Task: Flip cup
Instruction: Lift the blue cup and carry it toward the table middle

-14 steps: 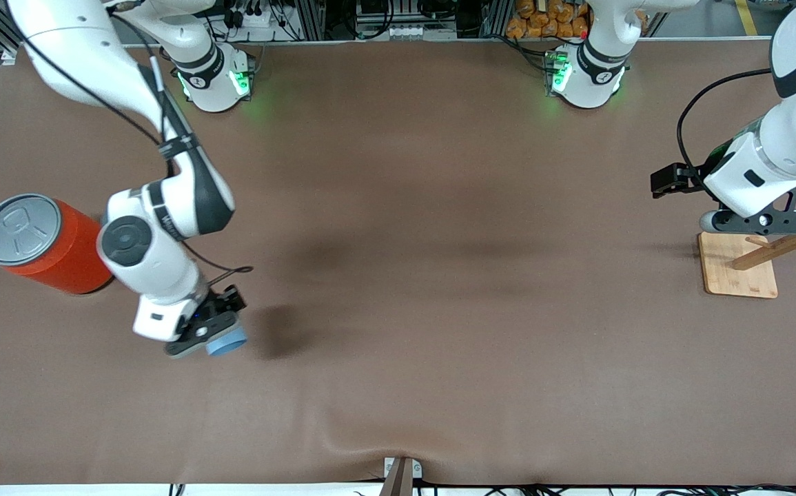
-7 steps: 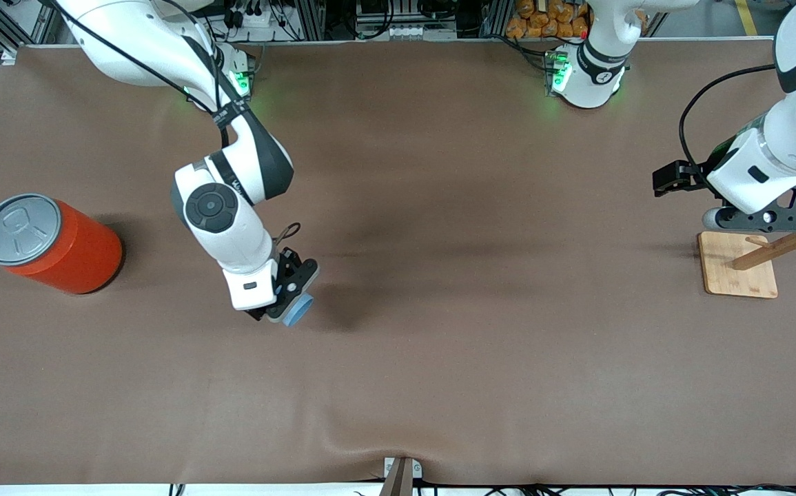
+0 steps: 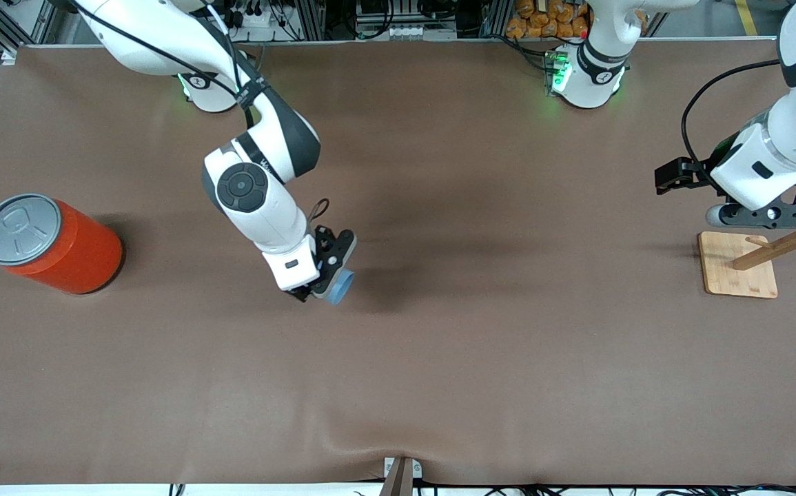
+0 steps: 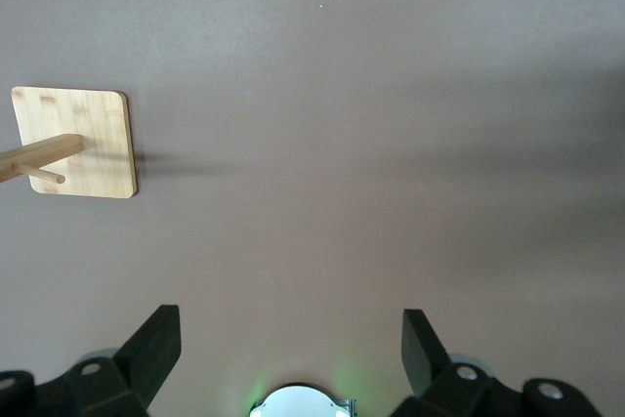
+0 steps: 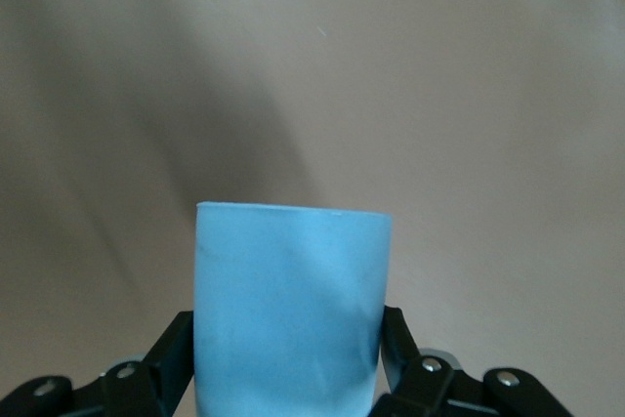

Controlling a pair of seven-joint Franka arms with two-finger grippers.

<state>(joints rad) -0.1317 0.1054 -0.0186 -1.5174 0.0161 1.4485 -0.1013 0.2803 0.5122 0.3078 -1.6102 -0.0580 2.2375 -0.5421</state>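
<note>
Large orange cylindrical can with grey lid [image 3: 49, 242]: stood at the right arm's end of the brown table [image 3: 439, 358].

Small light-blue tapered plastic cup [image 3: 340, 287]: clamped between the fingers of the right gripper [image 3: 329, 279], carried above the table's middle with its long axis tipped toward level; a second ago it was held close beside the can.

Wooden peg rack [image 3: 749, 265]: the left gripper [image 3: 763, 215] waits over it, jaws spread, nothing held.
</note>
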